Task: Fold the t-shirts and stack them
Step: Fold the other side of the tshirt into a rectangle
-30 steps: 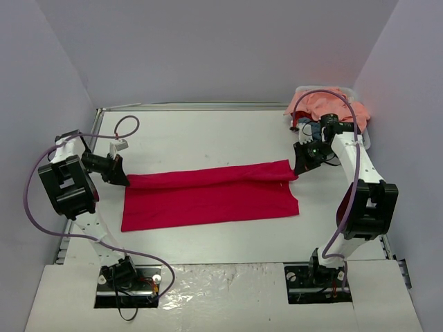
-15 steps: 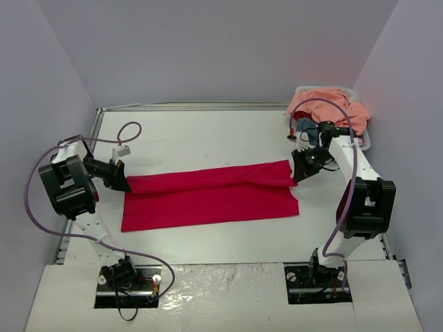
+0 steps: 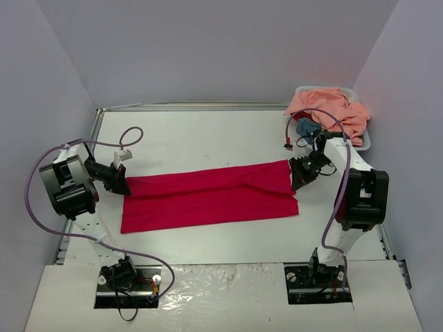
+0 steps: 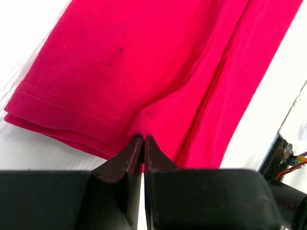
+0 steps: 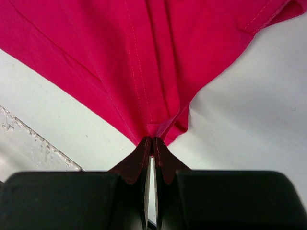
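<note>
Presently the crimson t-shirt (image 3: 208,200) is lying on the desk (image 3: 208,135), long axis 9 to 3 o'clock; left tool (image 3: 122,185) and right tool (image 3: 296,178) are pinching its folded flap's opposite 6 o'clock corners.

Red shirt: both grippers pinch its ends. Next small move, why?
Probably carry both pinched ends toward the near edge together: left gripper and right gripper are shut on the red shirt, its far flap covering only part of the layer below.
</note>
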Robot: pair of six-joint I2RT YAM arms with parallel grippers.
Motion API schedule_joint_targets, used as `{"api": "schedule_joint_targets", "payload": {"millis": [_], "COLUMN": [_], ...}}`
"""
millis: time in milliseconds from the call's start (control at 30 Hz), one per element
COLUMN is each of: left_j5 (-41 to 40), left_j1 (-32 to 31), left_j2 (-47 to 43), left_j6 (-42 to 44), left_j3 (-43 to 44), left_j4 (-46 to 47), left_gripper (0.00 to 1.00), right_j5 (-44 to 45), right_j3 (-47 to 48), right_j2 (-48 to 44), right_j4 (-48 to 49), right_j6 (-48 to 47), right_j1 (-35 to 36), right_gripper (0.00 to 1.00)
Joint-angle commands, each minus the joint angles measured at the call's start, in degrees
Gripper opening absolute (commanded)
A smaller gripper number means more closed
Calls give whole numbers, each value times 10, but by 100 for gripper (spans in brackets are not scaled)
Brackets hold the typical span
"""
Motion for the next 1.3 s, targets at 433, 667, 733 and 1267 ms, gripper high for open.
{"api": "schedule_joint_targets", "payload": {"millis": [433, 667, 733, 1267], "left_j5": [-30, -45, -45, -44], "left_j1": [5, 5, 5, 6], "left_j2": [4, -10, -15, -103], "left_j6": [-5, -14, -13, 30], "left_j3": [-34, -34, -26, -20], "left_j4": [53, 64, 52, -45], "left_gripper": [13, 15, 15, 2], "right_j5": [-2, -2, -2, 8], "right_j3": [-25, -31, -33, -30], "right_j2": [43, 33, 26, -45], "right_j4": [0, -3, -5, -43], "right_j6": [-16, -18, -18, -40], "right_j1": [-3, -3, -2, -2], "right_gripper": [7, 19, 21, 32]}}
